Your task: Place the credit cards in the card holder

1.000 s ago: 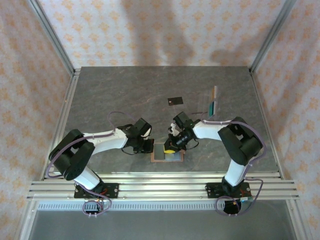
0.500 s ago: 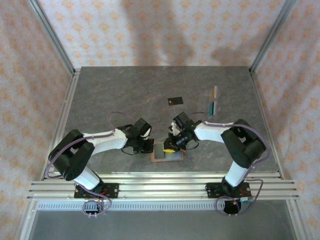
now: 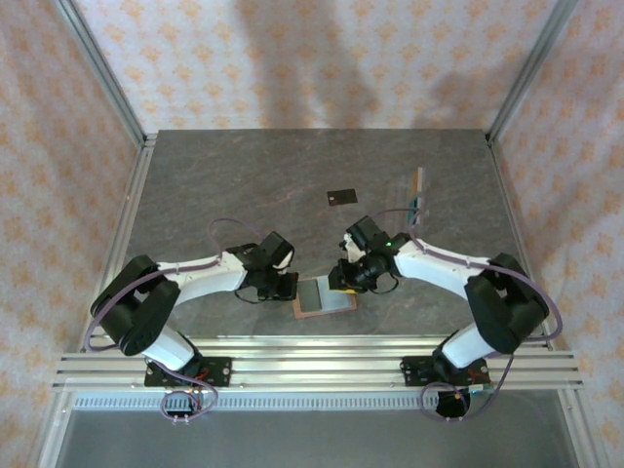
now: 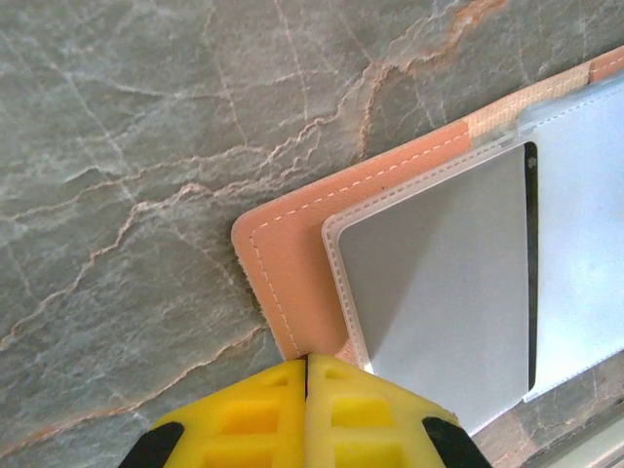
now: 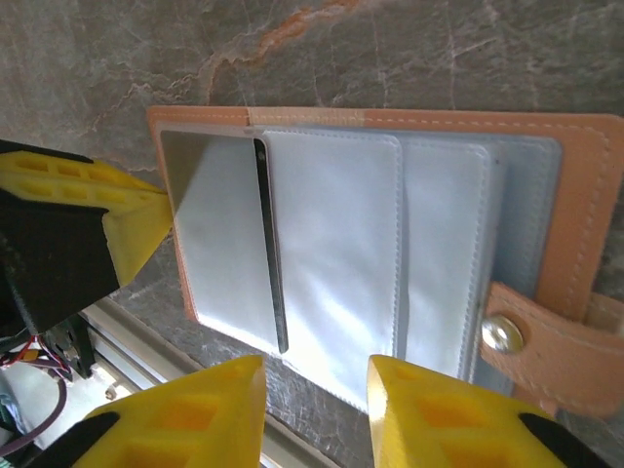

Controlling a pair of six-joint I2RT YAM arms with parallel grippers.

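Observation:
The card holder lies open near the front edge, peach leather with clear sleeves. My left gripper is shut, its yellow tips resting on the holder's left border. My right gripper hangs open just above the holder's right half, with nothing between its fingers. A grey flat sheet with a thin dark edge sits in the leftmost sleeve. A black credit card lies flat farther back. A teal credit card stands on edge at the back right.
A clear stand at the back right holds the teal card and a brownish one. The holder's snap strap sticks out on its right side. The metal rail runs along the table's front edge, close to the holder.
My right gripper has opened and moved up and slightly to the right, still above the holder, and its arm has swung outward. The left gripper has stayed shut in place.

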